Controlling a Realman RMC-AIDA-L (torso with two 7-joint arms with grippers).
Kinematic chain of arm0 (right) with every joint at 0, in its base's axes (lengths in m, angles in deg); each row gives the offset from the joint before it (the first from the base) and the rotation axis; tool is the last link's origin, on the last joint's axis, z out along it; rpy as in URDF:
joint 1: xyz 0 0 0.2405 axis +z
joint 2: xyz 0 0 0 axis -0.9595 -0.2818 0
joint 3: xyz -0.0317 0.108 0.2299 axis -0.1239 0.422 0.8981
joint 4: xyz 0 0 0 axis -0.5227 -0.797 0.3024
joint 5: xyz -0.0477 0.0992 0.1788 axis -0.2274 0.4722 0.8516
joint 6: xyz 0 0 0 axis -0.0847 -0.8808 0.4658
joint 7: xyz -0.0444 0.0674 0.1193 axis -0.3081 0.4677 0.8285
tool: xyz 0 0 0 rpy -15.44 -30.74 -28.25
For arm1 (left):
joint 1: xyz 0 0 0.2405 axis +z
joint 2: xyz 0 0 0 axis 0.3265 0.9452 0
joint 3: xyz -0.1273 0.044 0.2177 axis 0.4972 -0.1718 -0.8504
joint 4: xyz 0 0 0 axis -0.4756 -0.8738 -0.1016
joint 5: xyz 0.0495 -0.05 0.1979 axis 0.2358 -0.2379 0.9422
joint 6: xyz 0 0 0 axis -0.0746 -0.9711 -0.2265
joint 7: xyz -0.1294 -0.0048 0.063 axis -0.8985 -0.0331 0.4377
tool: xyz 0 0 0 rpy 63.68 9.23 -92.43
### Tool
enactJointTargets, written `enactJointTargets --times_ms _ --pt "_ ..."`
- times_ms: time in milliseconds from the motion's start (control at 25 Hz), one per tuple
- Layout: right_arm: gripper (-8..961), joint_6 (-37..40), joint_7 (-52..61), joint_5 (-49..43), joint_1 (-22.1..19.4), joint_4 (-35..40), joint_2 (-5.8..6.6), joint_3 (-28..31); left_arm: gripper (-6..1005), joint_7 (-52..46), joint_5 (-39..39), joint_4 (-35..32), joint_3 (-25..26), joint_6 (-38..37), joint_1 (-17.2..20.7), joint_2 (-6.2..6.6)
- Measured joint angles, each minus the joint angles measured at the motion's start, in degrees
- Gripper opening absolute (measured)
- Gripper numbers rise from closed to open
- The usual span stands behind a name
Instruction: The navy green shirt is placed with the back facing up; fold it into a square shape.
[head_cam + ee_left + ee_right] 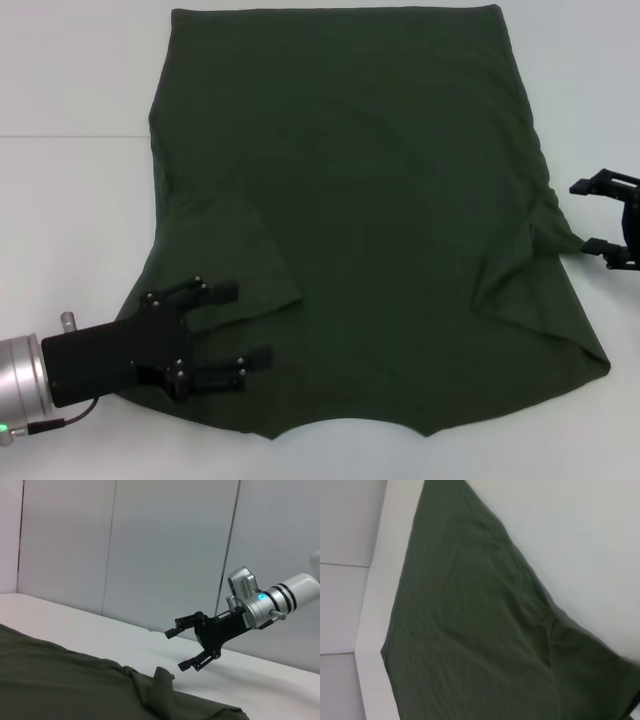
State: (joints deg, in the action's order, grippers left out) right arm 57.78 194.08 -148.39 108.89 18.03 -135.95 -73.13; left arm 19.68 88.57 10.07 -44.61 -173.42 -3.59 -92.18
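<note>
Now the left gripper [238,325] sits low over the near-left part of the shirt [380,190], fingers spread wide, one tip by the folded-in left sleeve [235,265], gripping nothing. Across the cloth, the right gripper [181,648] hangs just off the shirt's right edge, jaws apart and empty, beside the bunched right sleeve [530,250]. The shirt lies spread on the white table [70,200], collar towards the robot, hem at the far end. By the look of it, this is the sleeve-folding stage: left side turned in, right side crumpled, not flat. Next move calls for pinching that right sleeve edge and laying it inward smoothly.
</note>
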Motion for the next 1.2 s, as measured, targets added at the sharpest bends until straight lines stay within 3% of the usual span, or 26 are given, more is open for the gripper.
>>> enactJointTargets --times_ms 160,600,880,1200 --pt "902 -1.1 0.8 -0.1 1.3 -2.4 0.25 -0.3 937 0.0 0.0 0.0 0.1 0.0 0.0 0.00" --pt "902 -3.7 0.2 0.1 2.0 -3.6 -0.01 -1.8 938 0.0 0.0 0.1 0.1 0.0 0.1 0.00" --pt "900 -5.4 -1.7 1.7 1.7 -3.7 -1.54 -1.3 938 0.0 0.0 0.7 0.0 0.0 0.1 0.00" --pt "899 -7.3 -2.6 2.0 2.9 -3.7 -2.45 -1.6 937 0.0 0.0 0.9 0.0 0.0 0.1 0.00"
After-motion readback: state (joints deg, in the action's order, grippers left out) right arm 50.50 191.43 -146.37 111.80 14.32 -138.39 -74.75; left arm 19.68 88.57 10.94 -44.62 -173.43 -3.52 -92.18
